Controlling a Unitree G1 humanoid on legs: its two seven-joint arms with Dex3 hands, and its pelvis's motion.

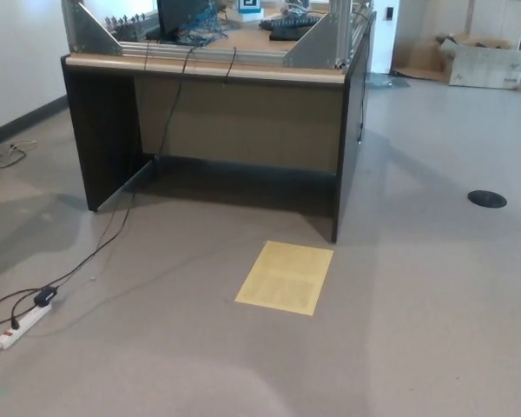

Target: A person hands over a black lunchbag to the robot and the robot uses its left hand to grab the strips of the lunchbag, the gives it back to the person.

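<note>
The head view looked down at a grey floor with a dark desk [217, 122] ahead. A yellow sheet [286, 277] lay flat on the floor before it, and a white power strip [22, 326] sat at lower left. Neither robot hand showed, so their fingers could not be judged. No lunchbag and no person appeared, so which way the bag lay from the left hand could not be told.

A dark counter [217, 130] stands on the floor [417, 330]; in front of it lie a yellow sheet [286, 277] and a power strip [22, 324].
</note>
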